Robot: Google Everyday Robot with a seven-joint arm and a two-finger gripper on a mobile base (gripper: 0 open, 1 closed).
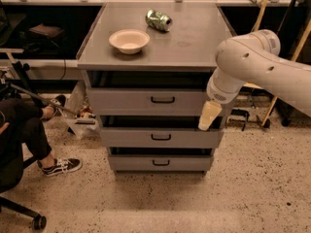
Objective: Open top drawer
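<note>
A grey cabinet of three stacked drawers stands on a speckled floor, and the top drawer is the uppermost of them, directly beneath the tabletop. Its flat grey front faces the camera with a small black bar handle at its centre, and a dark band of shadow runs between the front's upper edge and the tabletop. The white arm comes in from the right side of the view and bends downward, ending in the cream-coloured gripper. The gripper points down in front of the right end of the top drawer's front, near its lower corner, overlapping the dark gap above the middle drawer. It sits well to the right of the handle and is not on it; whether it is released or clenched cannot be told from this angle, and nothing is seen held in it. Below, the middle drawer and the bottom drawer each carry a like black handle. On the tabletop, a pale bowl rests upright toward the left, and a crushed green can lies on its side behind it, toward the back. At the left edge a seated person's leg and black sneaker are in view.
</note>
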